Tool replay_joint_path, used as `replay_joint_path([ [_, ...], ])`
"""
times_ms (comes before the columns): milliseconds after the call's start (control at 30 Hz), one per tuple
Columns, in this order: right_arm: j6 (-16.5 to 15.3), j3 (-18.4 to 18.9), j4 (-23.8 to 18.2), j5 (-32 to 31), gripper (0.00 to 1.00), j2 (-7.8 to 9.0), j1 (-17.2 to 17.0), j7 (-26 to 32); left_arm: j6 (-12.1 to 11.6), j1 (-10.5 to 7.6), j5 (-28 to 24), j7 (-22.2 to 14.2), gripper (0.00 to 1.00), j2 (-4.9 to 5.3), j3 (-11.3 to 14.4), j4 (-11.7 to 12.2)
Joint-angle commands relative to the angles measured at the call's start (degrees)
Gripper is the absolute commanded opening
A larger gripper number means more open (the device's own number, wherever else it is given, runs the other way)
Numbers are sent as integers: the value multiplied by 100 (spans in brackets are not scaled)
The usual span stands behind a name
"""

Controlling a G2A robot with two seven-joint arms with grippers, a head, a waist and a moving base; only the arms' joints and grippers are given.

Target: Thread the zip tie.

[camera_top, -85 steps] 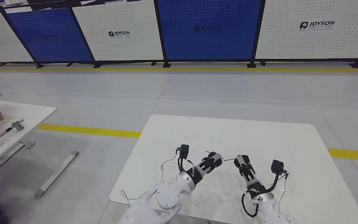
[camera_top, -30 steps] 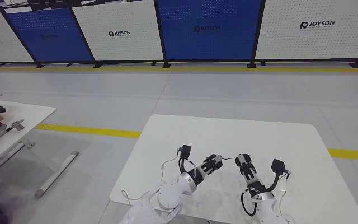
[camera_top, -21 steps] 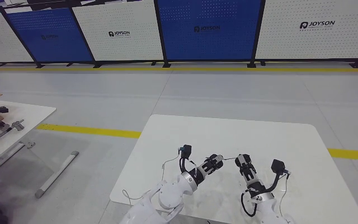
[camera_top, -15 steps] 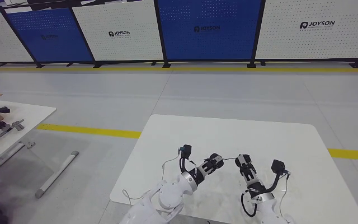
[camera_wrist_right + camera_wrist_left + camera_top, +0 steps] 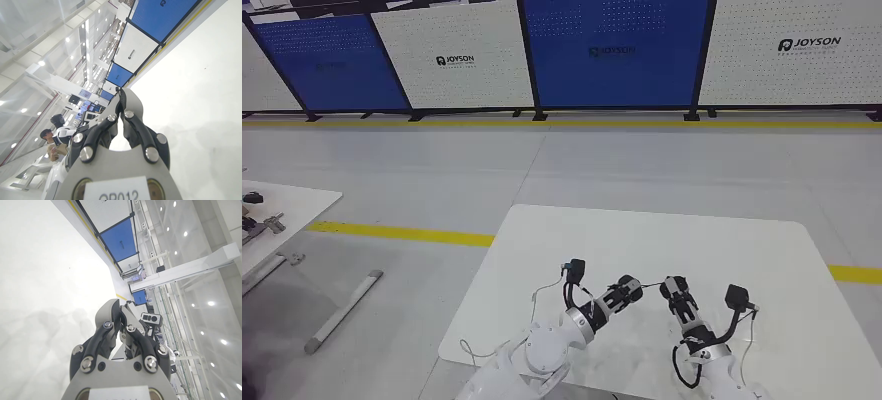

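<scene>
Tie: thin black plastic zip tie (image 5: 651,284), held well above the white rectangular table (image 5: 642,225) near its 6 o'clock edge, bridging the two grippers.
Left: left gripper (image 5: 632,289), at the tie's 9 o'clock, is clamped on one end.
Right: right gripper (image 5: 673,288), at 3 o'clock, is pinched on the other end.
Handling: probably light, springy and slick; best held close to each end so the strap cannot bow or slide.
Unclear: the strap is too fine to tell head from tail, or whether the tail has entered.

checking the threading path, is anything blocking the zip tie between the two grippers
Nothing visible does. The zip tie bridges the short gap between the left gripper and the right gripper, both shut, above the table. Nothing else lies between the two tips.
</scene>
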Motion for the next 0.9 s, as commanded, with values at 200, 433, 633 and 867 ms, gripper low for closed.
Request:
replay_joint_path([
  [200, -53, -4, -8, 60, 0, -5, 6, 126, -110, 47, -1, -91, 0, 8, -25, -59],
  [433, -193, 40, -42, 186, 0, -12, -34, 50, -145, 73, 14, -95, 0, 12, -58, -83],
  [633, -41, 9, -11, 194, 0, -19, 25, 190, -157, 71, -10, -104, 0, 6, -53, -85],
  [867, -95, 45, -15, 202, 41, -23, 13, 126, -13, 35, 22, 11, 0, -12, -34, -49],
])
